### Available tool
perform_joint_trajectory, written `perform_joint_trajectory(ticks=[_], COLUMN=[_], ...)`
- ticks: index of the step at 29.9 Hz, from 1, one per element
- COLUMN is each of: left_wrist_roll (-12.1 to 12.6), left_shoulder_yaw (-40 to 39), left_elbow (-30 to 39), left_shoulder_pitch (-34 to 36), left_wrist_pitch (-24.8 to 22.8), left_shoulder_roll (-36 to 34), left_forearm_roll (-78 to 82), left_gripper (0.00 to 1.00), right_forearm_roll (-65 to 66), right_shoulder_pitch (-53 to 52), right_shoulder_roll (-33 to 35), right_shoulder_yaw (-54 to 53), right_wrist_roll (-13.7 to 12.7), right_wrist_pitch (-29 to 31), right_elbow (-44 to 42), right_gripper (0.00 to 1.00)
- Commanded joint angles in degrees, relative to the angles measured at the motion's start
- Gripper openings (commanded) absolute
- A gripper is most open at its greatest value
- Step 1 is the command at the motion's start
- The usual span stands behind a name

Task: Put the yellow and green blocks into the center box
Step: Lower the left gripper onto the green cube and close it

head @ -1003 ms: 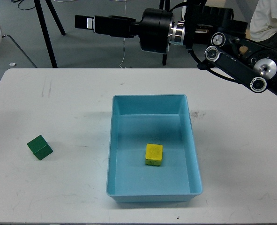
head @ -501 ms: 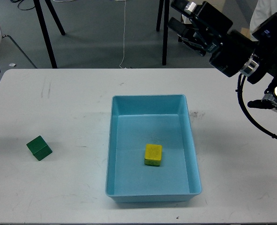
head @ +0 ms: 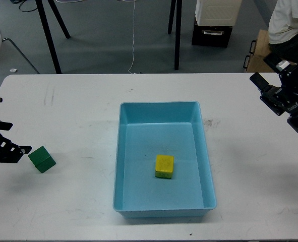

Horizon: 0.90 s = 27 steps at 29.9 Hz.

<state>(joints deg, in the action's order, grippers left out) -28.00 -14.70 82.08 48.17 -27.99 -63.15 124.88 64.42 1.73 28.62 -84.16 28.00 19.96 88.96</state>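
Observation:
The yellow block (head: 164,166) lies inside the light blue box (head: 126,151) at the table's centre, toward its front half. The green block (head: 42,159) sits on the white table at the left, well outside the box. My left gripper (head: 13,137) comes in at the left edge, open, its fingertips just left of the green block and not touching it. My right gripper (head: 266,70) is open and empty at the right edge, above the table's back right part, far from both blocks.
The white table (head: 78,111) ends at a back edge, with grey floor beyond it. There are black stand legs (head: 48,35), a dark case (head: 212,34) and a seated person (head: 290,25) behind the table.
My right arm has swung from the back centre out to the right edge. My left gripper has come into view at the left, next to the green block. The blocks have not moved.

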Motion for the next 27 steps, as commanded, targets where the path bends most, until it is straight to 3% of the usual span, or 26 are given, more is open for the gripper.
perform_joint_trajectory(ticks=[1, 7, 23, 27], left_wrist_roll=[0.00, 0.00, 0.00, 0.00], left_shoulder_yaw=[2.30, 2.83, 6.17, 6.17], left_elbow=[-0.96, -2.98, -13.35, -13.97], left_shoulder_pitch=[0.25, 0.78, 1.13, 1.57], left_wrist_pitch=[-0.01, -0.01, -0.01, -0.01], left_shoulder_roll=[1.54, 4.17, 12.43, 12.79], left_forearm_roll=[0.12, 0.12, 0.12, 0.12], left_gripper=[0.99, 0.99, 0.99, 0.90], right_forearm_roll=[-3.42, -4.84, -5.27, -5.27], right_shoulder_pitch=[2.93, 4.77, 5.83, 5.83], right_shoulder_roll=[-0.05, -0.23, -0.84, -0.84], right_shoulder_yaw=[-1.44, -1.27, -1.27, -1.27], right_wrist_roll=[0.00, 0.00, 0.00, 0.00], right_wrist_pitch=[-0.18, -3.52, -3.70, -3.70], right_elbow=[-0.89, -2.91, -3.26, -3.18], right_gripper=[0.98, 0.98, 0.98, 0.98])
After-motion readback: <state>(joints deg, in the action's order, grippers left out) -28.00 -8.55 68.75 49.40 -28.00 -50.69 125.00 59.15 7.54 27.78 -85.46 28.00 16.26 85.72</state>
